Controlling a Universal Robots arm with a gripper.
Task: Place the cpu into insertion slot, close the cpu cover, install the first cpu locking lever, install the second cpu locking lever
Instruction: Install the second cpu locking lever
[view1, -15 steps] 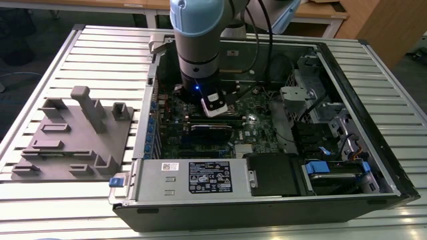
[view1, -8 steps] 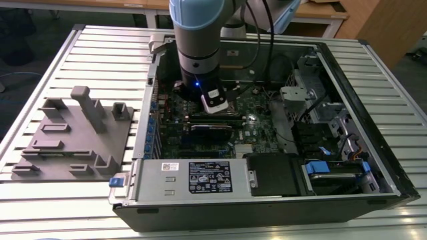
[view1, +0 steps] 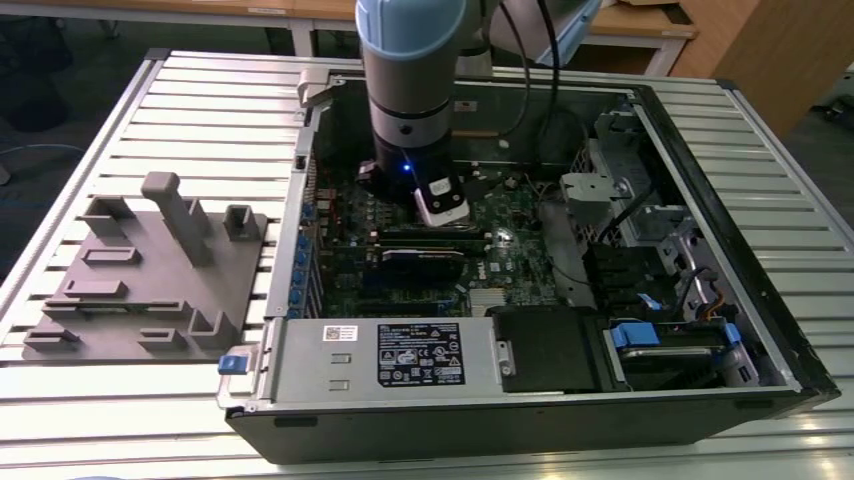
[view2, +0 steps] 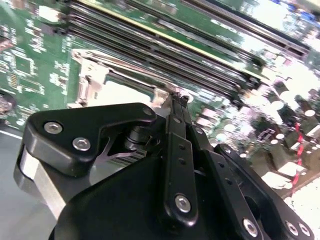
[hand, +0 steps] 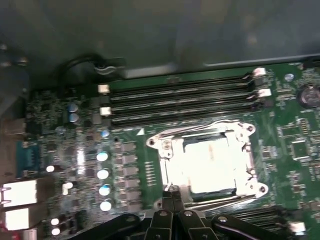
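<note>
I have the arm (view1: 407, 90) down inside the computer case (view1: 694, 230), over the green motherboard (hand: 125, 165). The cpu (hand: 207, 167) sits in the insertion slot (hand: 172, 172) under the cpu cover (hand: 205, 131). The gripper (hand: 173, 192), fingers pinched together, touches the cover's edge; I judge a slow, square press works best.

The black gripper (view2: 172, 100) fills the lower frame, its narrow fingertips pressed together and reaching the near edge of the cpu cover (view2: 92, 75). The bright cpu (view2: 127, 92) lies inside that frame on the green motherboard (view2: 35, 55), below long dark memory slots (view2: 165, 42).
</note>
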